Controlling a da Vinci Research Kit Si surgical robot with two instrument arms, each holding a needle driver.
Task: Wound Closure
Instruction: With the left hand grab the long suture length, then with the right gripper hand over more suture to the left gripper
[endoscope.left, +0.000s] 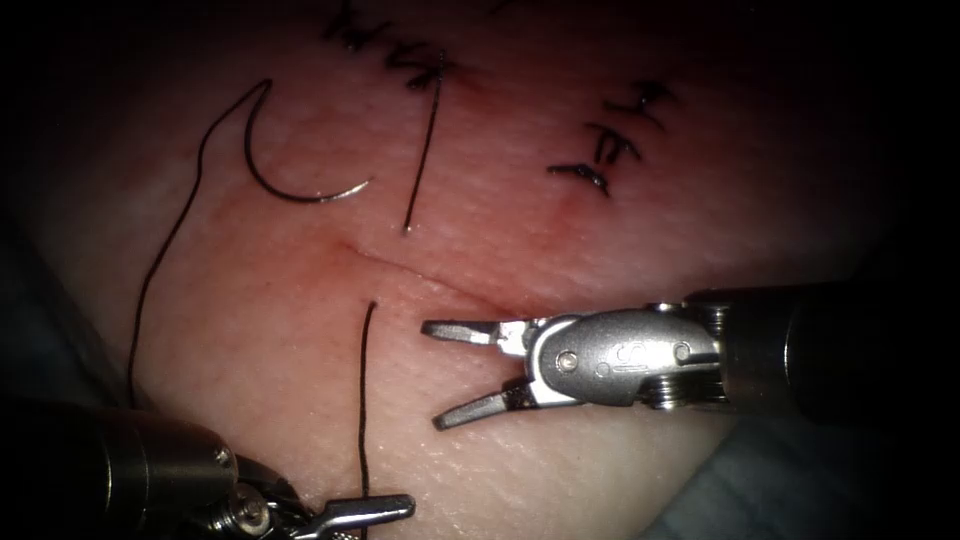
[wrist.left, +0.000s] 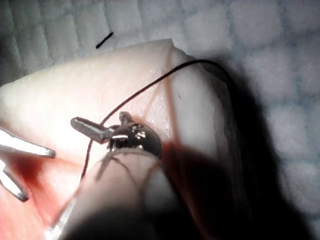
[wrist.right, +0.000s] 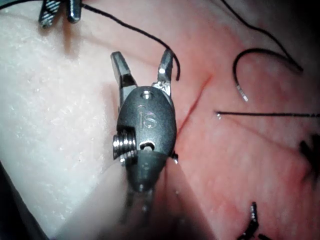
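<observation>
Endoscope view: the needle (endoscope.left: 290, 180) lies free on the tissue (endoscope.left: 620, 250) left of the cut (endoscope.left: 440, 285), its curve opening upward, tip to the right. The right tool (endoscope.left: 440, 375) gapes empty. The left tool (endoscope.left: 385, 508) is open around the thread (endoscope.left: 364, 400), which runs upright.

Left wrist view: the left tool (wrist.left: 100, 128) is open around the thread (wrist.left: 150, 87).

Right wrist view: the right tool (wrist.right: 142, 67) is spread; the needle (wrist.right: 240, 75) lies beyond.

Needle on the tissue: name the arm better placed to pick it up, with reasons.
Probably right. The right tool is open and empty, facing the needle, which lies free on the tissue left of the cut. The left tool is open around the thread.
</observation>
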